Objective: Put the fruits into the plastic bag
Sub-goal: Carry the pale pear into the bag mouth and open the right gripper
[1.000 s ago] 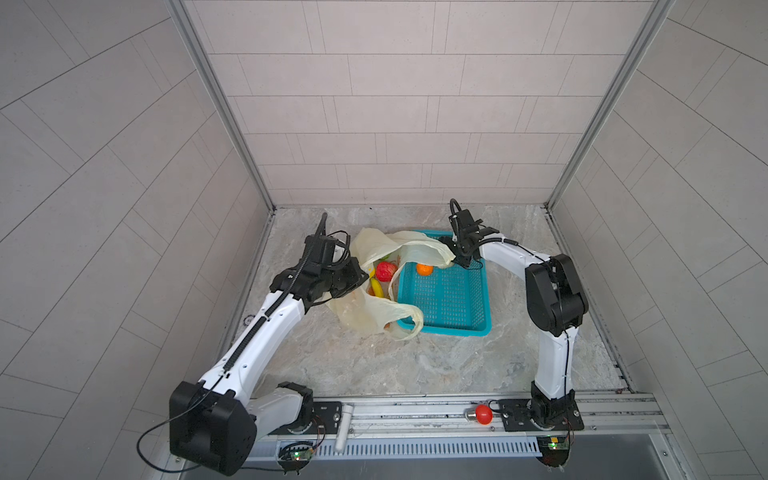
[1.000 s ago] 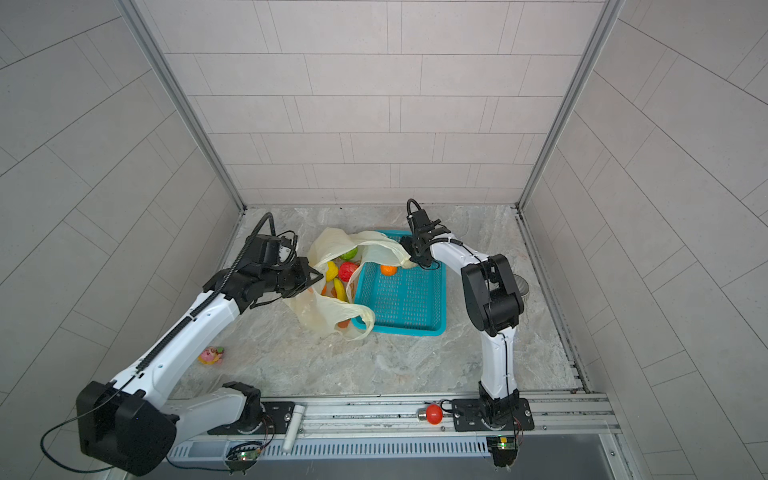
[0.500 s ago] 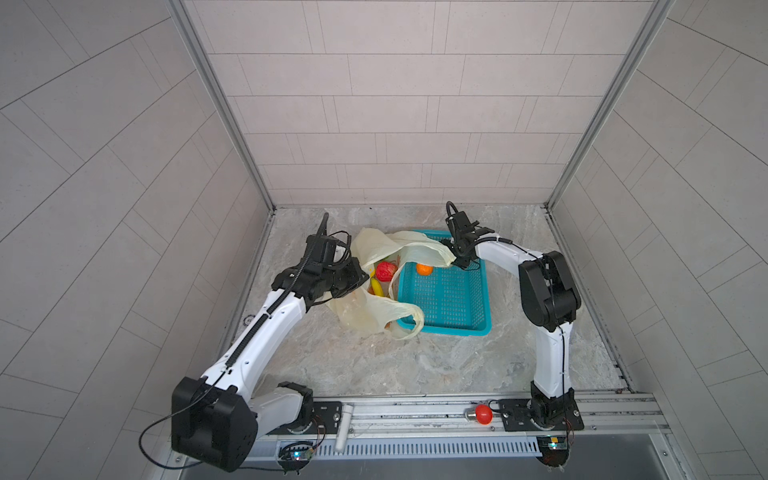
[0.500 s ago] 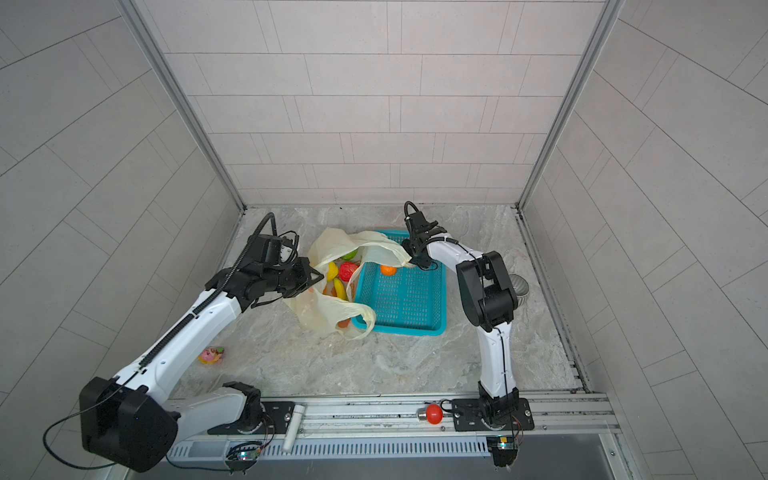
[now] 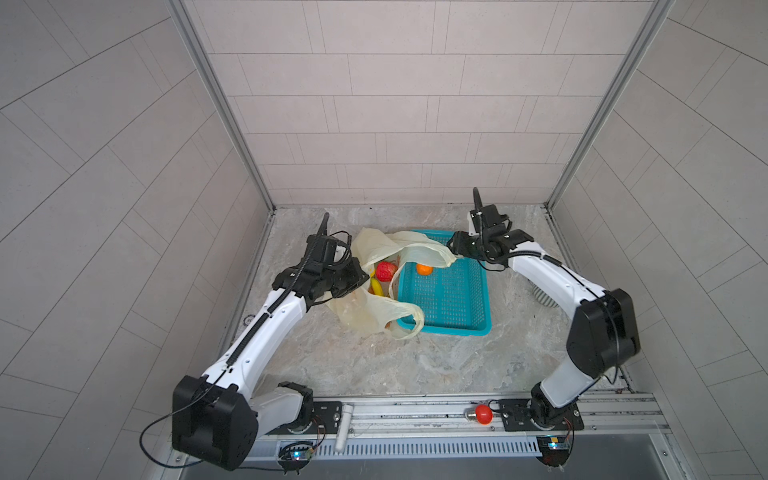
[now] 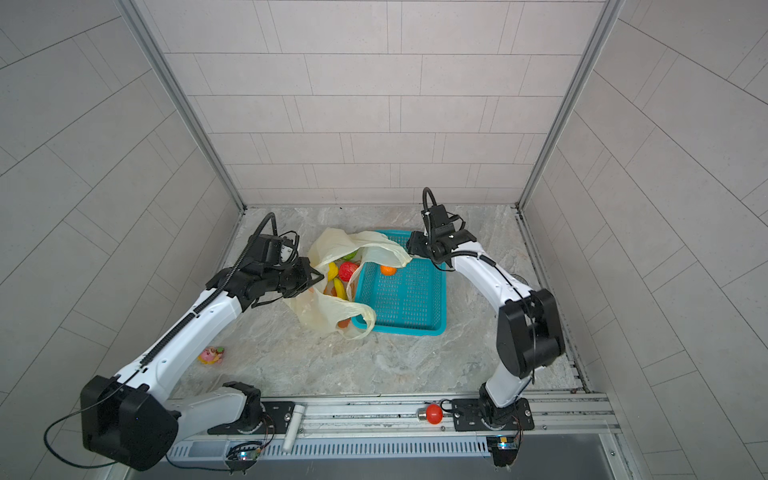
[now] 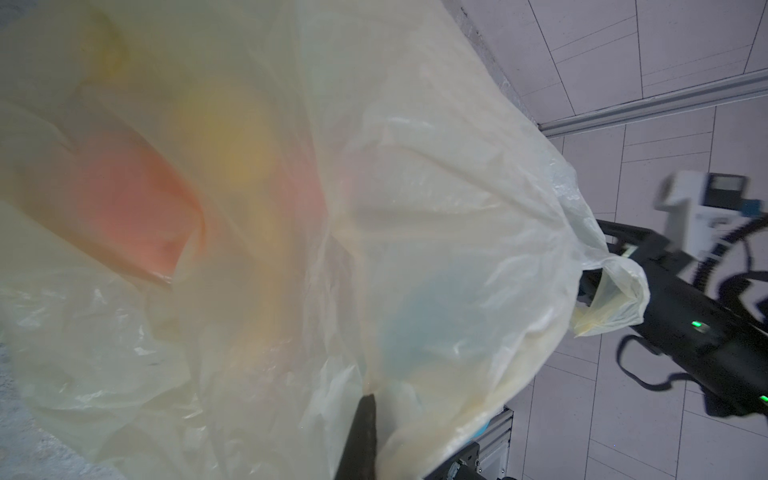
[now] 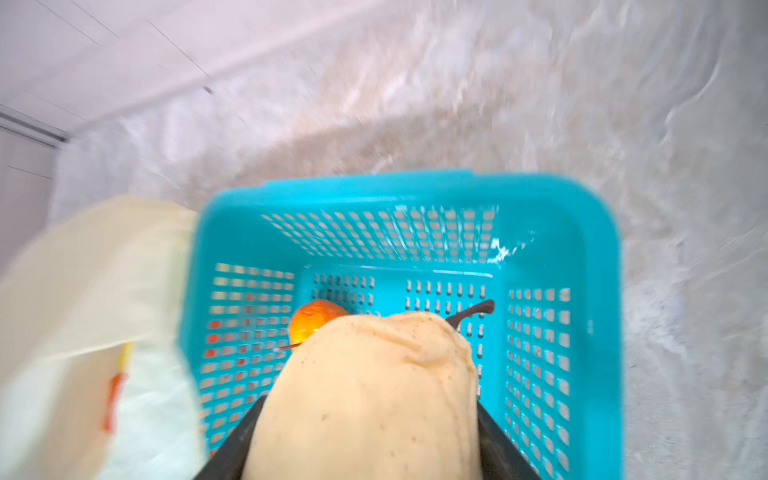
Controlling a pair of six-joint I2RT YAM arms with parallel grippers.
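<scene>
The plastic bag point(image 5: 365, 309) point(image 6: 316, 309) lies open left of the teal basket. My left gripper point(image 5: 360, 277) point(image 7: 365, 401) is shut on the bag's left rim. Inside the bag I see a red fruit point(image 5: 385, 270), a banana point(image 5: 376, 286) and a green fruit point(image 6: 350, 254). An orange fruit point(image 5: 424, 269) point(image 8: 309, 322) sits in the basket's far left corner. My right gripper point(image 5: 457, 249) point(image 8: 370, 407) hovers over that corner, shut on a pale tan pear-like fruit point(image 8: 374, 365) with a brown stem. The bag's far handle reaches up to it.
The teal basket point(image 5: 449, 330) point(image 8: 598, 291) stands mid-table with a bag handle point(image 5: 409, 324) draped over its near left corner. A red bulb point(image 5: 482, 413) lies on the front rail. A small pink toy point(image 6: 211, 355) lies on the floor at the left.
The right jaws have closed in on the pear-like fruit. The right arm's elbow has swung out to the right, and the wrist view is blurred by motion. The left arm holds still.
</scene>
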